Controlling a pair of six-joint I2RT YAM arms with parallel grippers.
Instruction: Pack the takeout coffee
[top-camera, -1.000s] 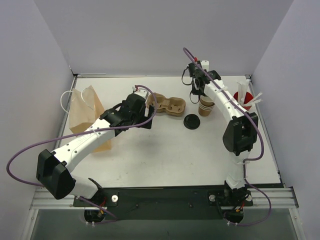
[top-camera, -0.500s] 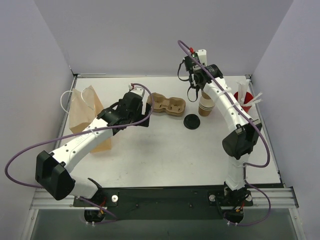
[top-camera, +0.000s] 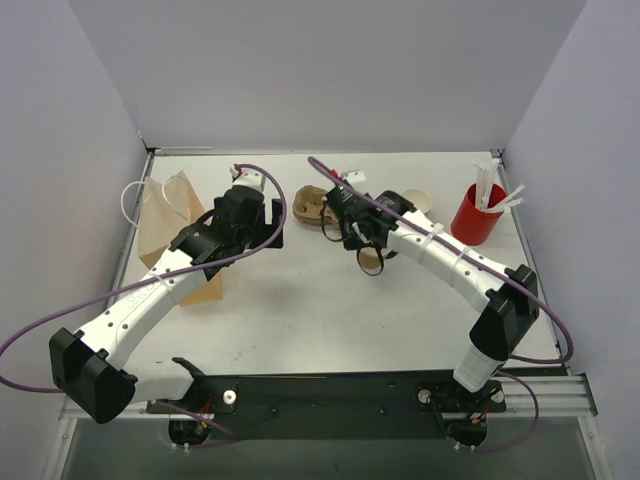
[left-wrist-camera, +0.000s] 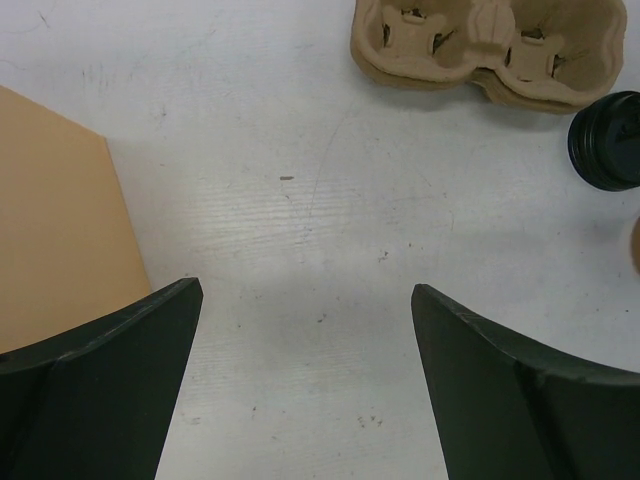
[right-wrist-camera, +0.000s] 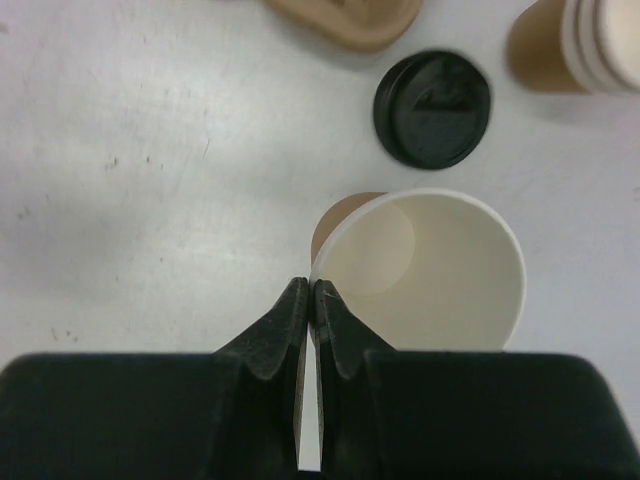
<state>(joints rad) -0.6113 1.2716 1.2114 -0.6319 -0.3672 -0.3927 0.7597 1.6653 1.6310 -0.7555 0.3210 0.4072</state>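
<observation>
The takeout coffee cup (right-wrist-camera: 430, 270), kraft-tan with a cream inside, tilts under my right gripper (right-wrist-camera: 313, 290), which is shut on its near left rim. From above the cup (top-camera: 372, 262) shows mid-table just below the right gripper (top-camera: 364, 252). My left gripper (left-wrist-camera: 305, 300) is open over bare table, nothing between its fingers. It hovers (top-camera: 268, 228) between the brown paper bag (top-camera: 170, 235) and the moulded cup carrier (top-camera: 312, 208). The bag's edge (left-wrist-camera: 55, 230) lies at the left of the left wrist view.
The flat black lid (right-wrist-camera: 432, 107) lies just beyond the held cup. A stack of paper cups (right-wrist-camera: 575, 45) stands at the back, right of the carrier (left-wrist-camera: 495, 45). The red cup of white sticks (top-camera: 475, 215) is at back right. Walls enclose three sides.
My right arm swung from the cup stack at the back right to the table's middle, bringing one cup along. My left gripper drew back left, away from the carrier.
</observation>
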